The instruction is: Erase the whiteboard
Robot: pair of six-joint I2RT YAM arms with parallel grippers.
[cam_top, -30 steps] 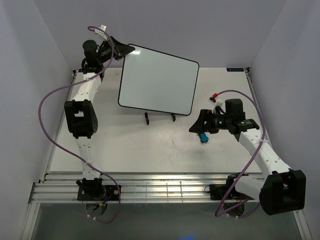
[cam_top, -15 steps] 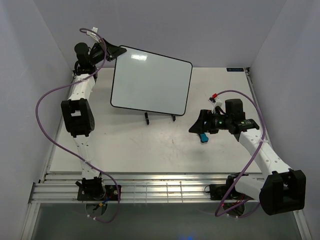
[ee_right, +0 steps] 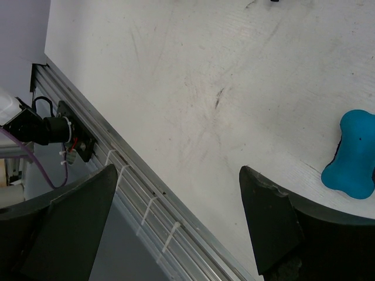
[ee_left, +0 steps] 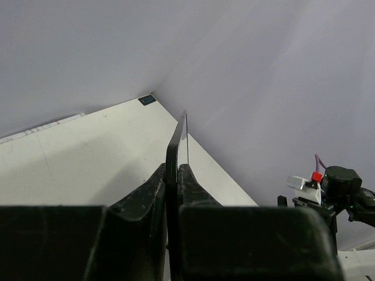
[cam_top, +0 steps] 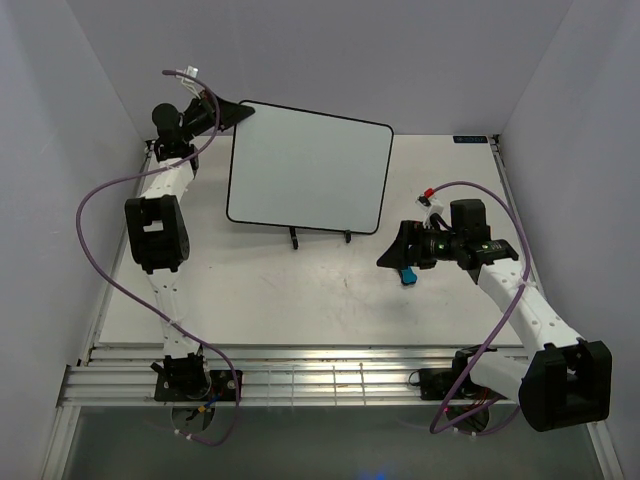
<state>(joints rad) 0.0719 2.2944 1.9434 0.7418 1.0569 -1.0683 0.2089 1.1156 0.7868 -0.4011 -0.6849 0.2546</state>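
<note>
The whiteboard (cam_top: 310, 165) is a glossy white panel with a thin black rim and shows no marks. It hangs tilted above the back of the table. My left gripper (cam_top: 238, 112) is shut on its top left corner. In the left wrist view the whiteboard (ee_left: 176, 137) shows edge-on, pinched between the two dark fingers of the left gripper (ee_left: 173, 171). My right gripper (cam_top: 386, 256) hovers open over the table's right half, with nothing between its fingers. A blue bone-shaped eraser (cam_top: 408, 275) lies on the table just beside the right gripper (ee_right: 177, 170); the eraser (ee_right: 352, 155) sits outside its right finger.
A thin black wire stand (cam_top: 320, 237) rests on the table under the board's lower edge. Grey walls close in the left, back and right. A metal rail (cam_top: 320, 378) runs along the table's front edge. Purple cables loop beside both arms.
The left gripper has carried the whiteboard a little left and changed its tilt, then eased it slightly back right. The right arm and the eraser have not moved.
</note>
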